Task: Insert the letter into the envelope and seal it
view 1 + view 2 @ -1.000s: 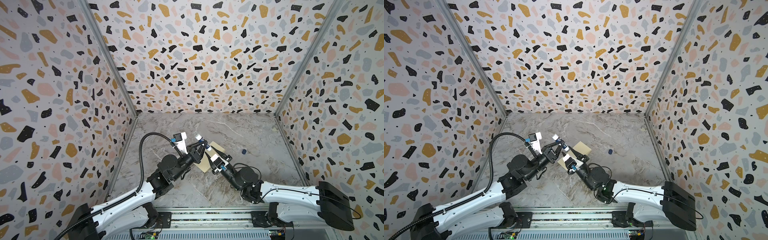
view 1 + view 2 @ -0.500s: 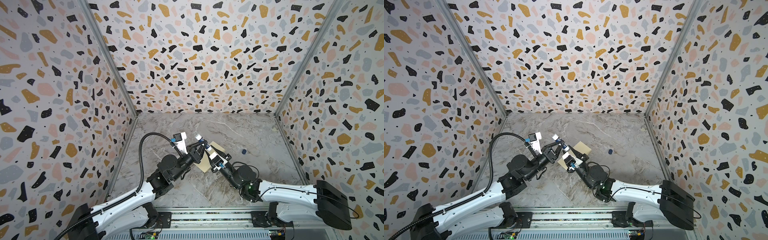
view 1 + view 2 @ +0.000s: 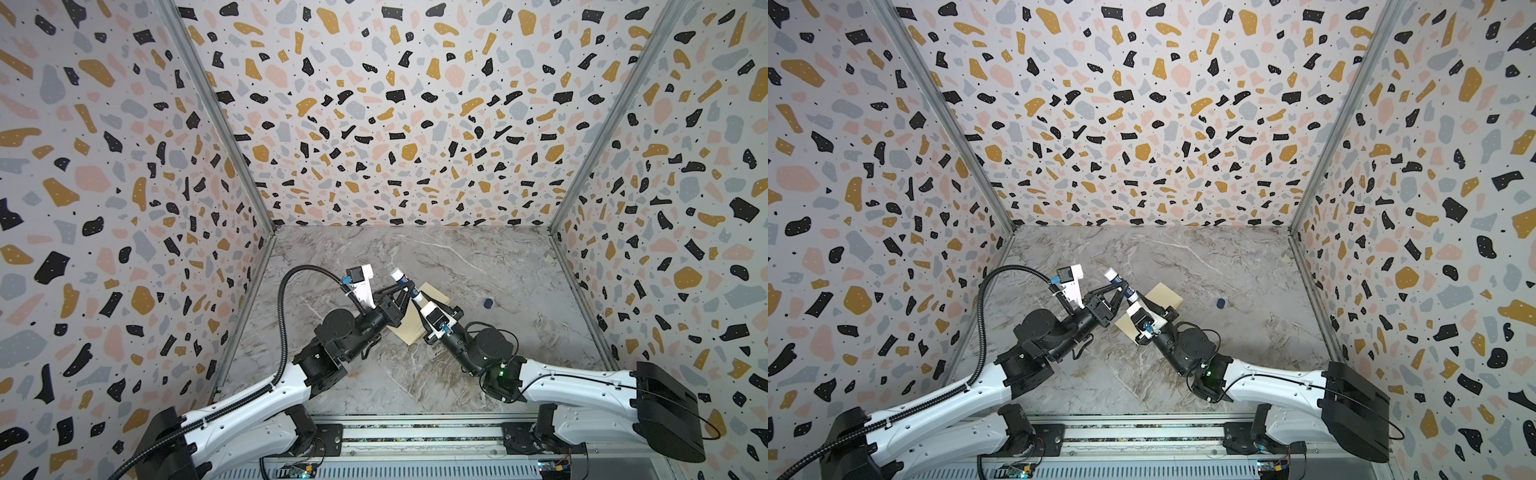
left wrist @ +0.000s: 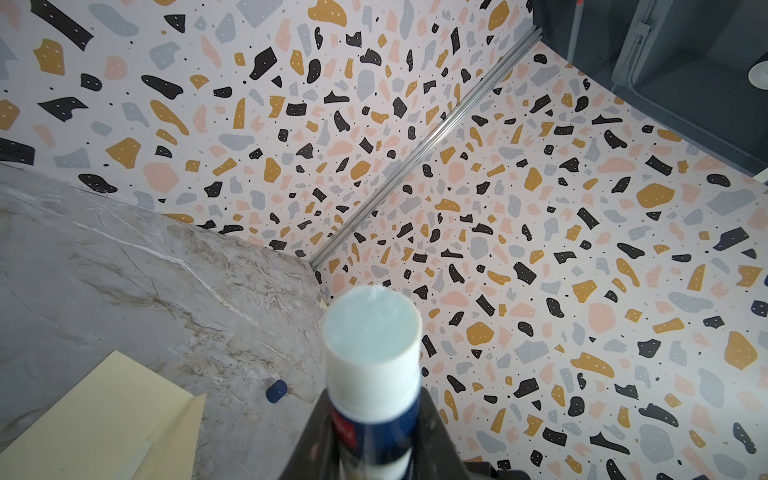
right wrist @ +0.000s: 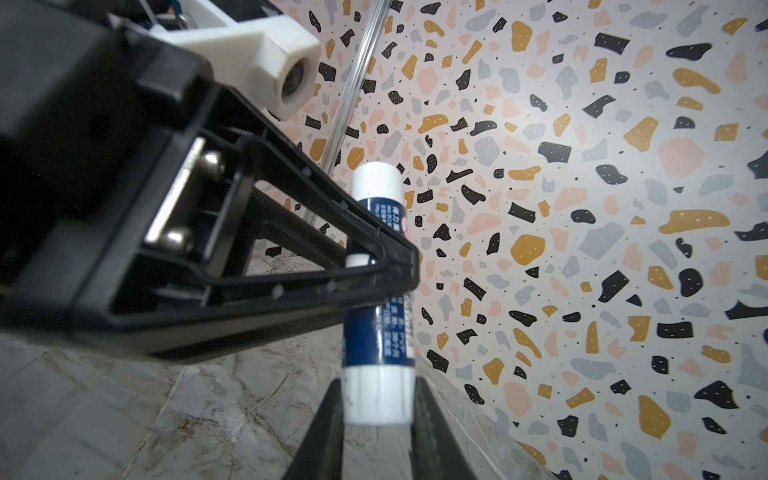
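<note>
A blue-and-white glue stick (image 3: 406, 285) (image 3: 1122, 285) hangs tilted above the table, uncapped end (image 4: 371, 328) up. My left gripper (image 3: 404, 284) (image 4: 372, 436) is shut on its blue middle. My right gripper (image 3: 418, 298) (image 5: 376, 411) reaches in from the right, and both of its fingers press the stick's white lower end (image 5: 377, 399). The pale yellow envelope (image 3: 435, 293) (image 3: 1168, 296) (image 4: 95, 411) lies flat on the marble under both grippers, partly covered by them. The letter does not show in any view.
A small dark blue cap (image 3: 488, 303) (image 3: 1220, 303) (image 4: 276, 390) lies on the marble to the right of the envelope. Speckled walls (image 3: 395, 124) close in the back and both sides. A metal rail (image 3: 415, 432) runs along the front edge.
My right gripper has stayed at the stick's lower end and narrowed its jaws onto it. The left gripper and the stick have stayed put.
</note>
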